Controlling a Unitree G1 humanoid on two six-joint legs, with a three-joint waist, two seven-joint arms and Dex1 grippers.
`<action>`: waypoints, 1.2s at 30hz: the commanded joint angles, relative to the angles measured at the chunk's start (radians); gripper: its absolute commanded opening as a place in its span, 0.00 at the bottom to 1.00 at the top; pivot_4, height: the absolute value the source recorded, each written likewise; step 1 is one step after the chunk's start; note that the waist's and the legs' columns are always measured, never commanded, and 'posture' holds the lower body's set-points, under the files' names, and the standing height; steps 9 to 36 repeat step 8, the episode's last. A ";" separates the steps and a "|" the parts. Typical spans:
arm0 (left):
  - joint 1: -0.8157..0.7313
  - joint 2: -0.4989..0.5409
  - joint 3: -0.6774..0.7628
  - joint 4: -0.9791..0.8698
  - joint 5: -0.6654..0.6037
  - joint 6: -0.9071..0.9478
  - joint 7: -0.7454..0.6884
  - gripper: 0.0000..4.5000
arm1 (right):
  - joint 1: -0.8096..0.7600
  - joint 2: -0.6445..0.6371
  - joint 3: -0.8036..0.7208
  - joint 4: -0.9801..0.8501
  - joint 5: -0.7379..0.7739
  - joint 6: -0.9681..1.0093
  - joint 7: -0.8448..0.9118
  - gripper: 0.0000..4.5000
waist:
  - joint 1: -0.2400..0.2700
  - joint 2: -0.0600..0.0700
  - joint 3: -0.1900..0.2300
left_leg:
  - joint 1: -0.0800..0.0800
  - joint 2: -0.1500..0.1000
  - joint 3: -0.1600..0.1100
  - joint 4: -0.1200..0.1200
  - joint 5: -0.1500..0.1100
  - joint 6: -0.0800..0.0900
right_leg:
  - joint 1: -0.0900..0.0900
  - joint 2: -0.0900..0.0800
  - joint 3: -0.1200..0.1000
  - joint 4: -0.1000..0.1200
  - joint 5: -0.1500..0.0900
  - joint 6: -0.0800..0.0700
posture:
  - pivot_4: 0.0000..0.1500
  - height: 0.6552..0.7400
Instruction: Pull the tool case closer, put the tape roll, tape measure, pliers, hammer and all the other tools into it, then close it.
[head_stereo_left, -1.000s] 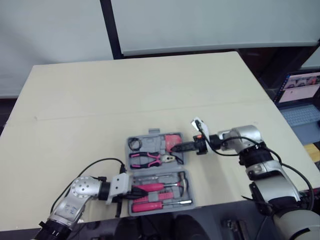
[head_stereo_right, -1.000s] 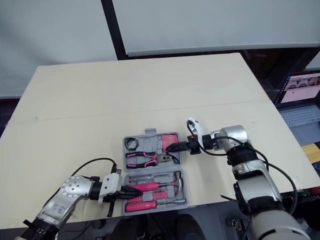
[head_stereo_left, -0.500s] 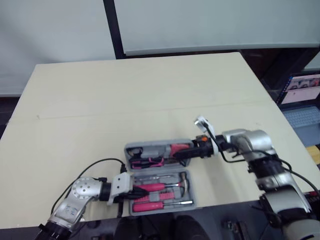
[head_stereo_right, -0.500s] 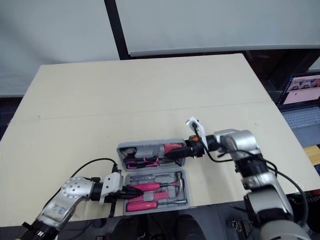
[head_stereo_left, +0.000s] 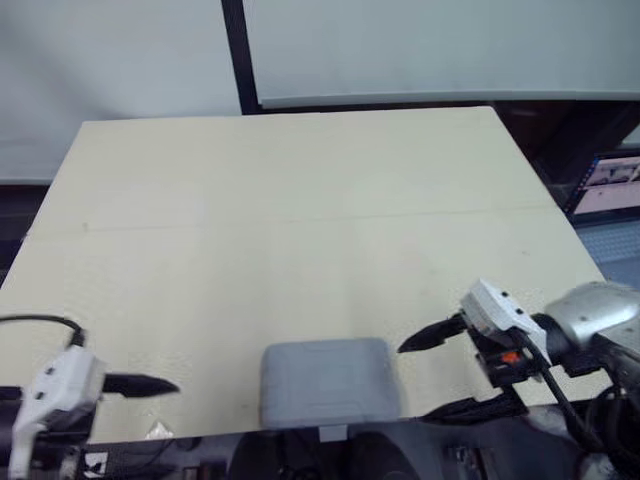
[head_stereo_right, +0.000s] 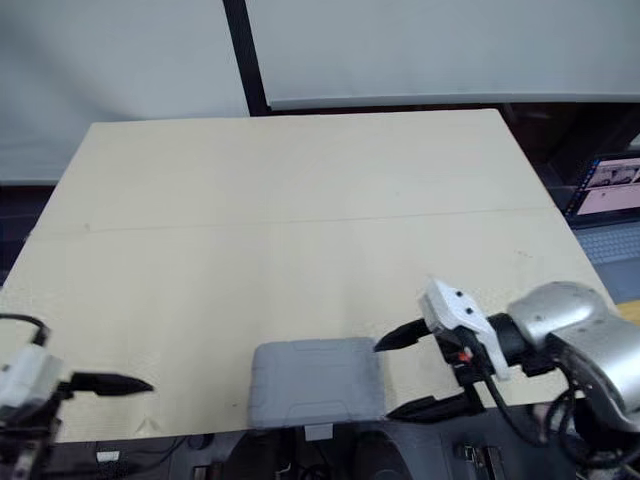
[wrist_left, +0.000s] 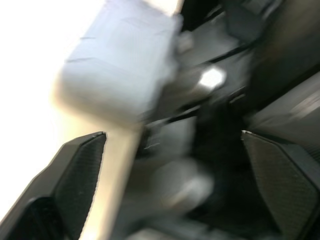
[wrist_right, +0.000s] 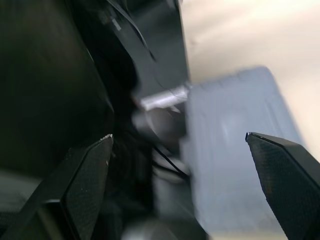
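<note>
Tool case: lid down, at the table's near edge, latch tab overhanging; likely risks are an uncaught latch, or a nudge tipping it off. Left gripper: fingers spread, empty, well left of the case. Right gripper: spread, empty, just right, pointing at it.

Soft, even light falls from overhead across the pale table, bright and without hard shadows, so the closed grey tool case throws only a thin dim edge along its near side. Seen from the left wrist, the table surface just beside the case burns out to plain white glare. Past the case's near edge, below the tabletop, everything sinks into deep gloom.
</note>
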 joint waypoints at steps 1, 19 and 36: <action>-0.080 0.015 0.000 0.050 0.063 -0.131 -0.018 0.99 | 0.104 -0.054 -0.173 0.058 -0.105 -0.195 0.062 1.00 | -0.001 -0.001 -0.001 | 0.000 0.000 0.001 -0.001 0.000 0.001 | 0.001 -0.001 0.001 -0.004 0.001 -0.001 | 1.00 1.00; -0.224 0.019 -0.176 0.113 0.132 -0.223 0.014 0.99 | 0.149 -0.024 -0.230 0.101 -0.105 -0.293 0.005 1.00 | -0.010 0.000 -0.003 | 0.000 0.003 0.005 -0.002 -0.001 0.004 | 0.009 0.002 0.003 -0.011 0.007 0.011 | 1.00 1.00; -0.224 0.019 -0.176 0.113 0.132 -0.223 0.014 0.99 | 0.149 -0.024 -0.230 0.101 -0.105 -0.293 0.005 1.00 | -0.010 0.000 -0.003 | 0.000 0.003 0.005 -0.002 -0.001 0.004 | 0.009 0.002 0.003 -0.011 0.007 0.011 | 1.00 1.00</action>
